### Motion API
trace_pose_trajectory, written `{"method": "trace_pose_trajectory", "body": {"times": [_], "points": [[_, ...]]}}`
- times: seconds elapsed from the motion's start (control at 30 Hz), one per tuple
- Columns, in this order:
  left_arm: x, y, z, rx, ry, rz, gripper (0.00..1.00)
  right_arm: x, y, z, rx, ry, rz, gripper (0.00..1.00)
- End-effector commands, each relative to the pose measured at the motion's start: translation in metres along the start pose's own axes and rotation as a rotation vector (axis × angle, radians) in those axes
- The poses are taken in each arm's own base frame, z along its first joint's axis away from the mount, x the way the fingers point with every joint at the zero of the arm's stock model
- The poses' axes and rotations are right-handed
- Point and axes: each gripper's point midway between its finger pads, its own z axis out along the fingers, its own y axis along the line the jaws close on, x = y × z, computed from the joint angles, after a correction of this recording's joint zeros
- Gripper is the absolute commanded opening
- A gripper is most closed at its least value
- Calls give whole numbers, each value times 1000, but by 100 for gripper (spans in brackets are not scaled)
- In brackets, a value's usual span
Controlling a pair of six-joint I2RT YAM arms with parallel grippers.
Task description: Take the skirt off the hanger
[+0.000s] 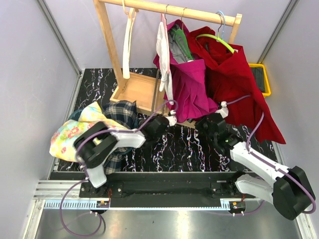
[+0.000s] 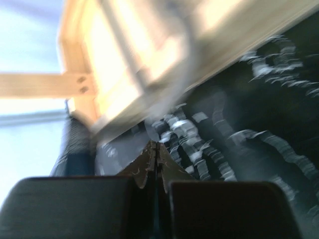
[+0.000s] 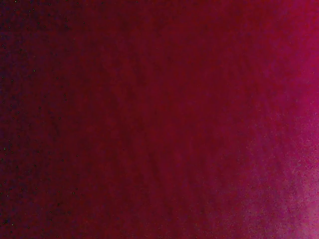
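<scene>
With the left tool (image 2: 157,150) clenched empty and the right tool (image 1: 212,119), at five o'clock of the skirt (image 1: 192,87), impossible to tell, a blind tug could topple the rack (image 1: 107,40).

Top view bright and sharp; left wrist view motion-blurred; right wrist dim, uniformly red.

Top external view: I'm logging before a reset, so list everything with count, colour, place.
rack: one, wooden, rear centre
skirt: one, magenta, hanging centre
red garment: one, red, on green hanger, rail's right
empty hanger: one, cream, hanging rail's left
white cloth: one, white, left of skirt
tray: one, yellow, rear right
floral cloth: one, multicoloured, front left
plaid cloth: one, dark, front left
left gripper: one, black, shut, by rack base
right gripper: one, black, by skirt, jaws hidden
</scene>
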Motion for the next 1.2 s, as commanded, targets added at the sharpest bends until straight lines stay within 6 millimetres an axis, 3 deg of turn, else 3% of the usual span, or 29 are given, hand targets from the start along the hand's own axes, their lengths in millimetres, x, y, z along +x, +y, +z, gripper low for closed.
{"method": "trace_pose_trajectory", "body": {"times": [0.0,0.07,0.17,0.27,0.33,0.43,0.6,0.63,0.83,1.03,1.17], "points": [[-2,74,-50,-138,-1,-235,0,-27,17,-6,-43,-98,18,89],[-2,96,-72,-139,-34,-280,0,-29,17,-9,-47,-106,21,88],[-9,113,-91,-128,-111,-336,0,-31,16,-12,-45,-120,15,86],[-16,94,-92,-50,-165,-350,2,-33,14,-11,-35,-128,10,86],[-19,77,-89,-9,-167,-319,19,-34,15,-11,-34,-130,1,88],[-19,39,-70,57,-114,-254,32,-36,14,-11,-30,-141,-14,92],[-21,17,-36,75,-82,-185,40,-36,12,-6,-43,-158,-61,95],[-13,12,-25,91,-43,-181,41,-34,10,-4,-37,-151,-68,95],[-22,4,1,107,-52,-187,41,-32,6,-7,-50,-155,-53,95],[-41,24,18,25,-91,-230,40,-24,7,-7,-72,-123,-45,95],[-48,33,19,32,-111,-268,40,-21,5,-6,-68,-118,-40,95]]}}
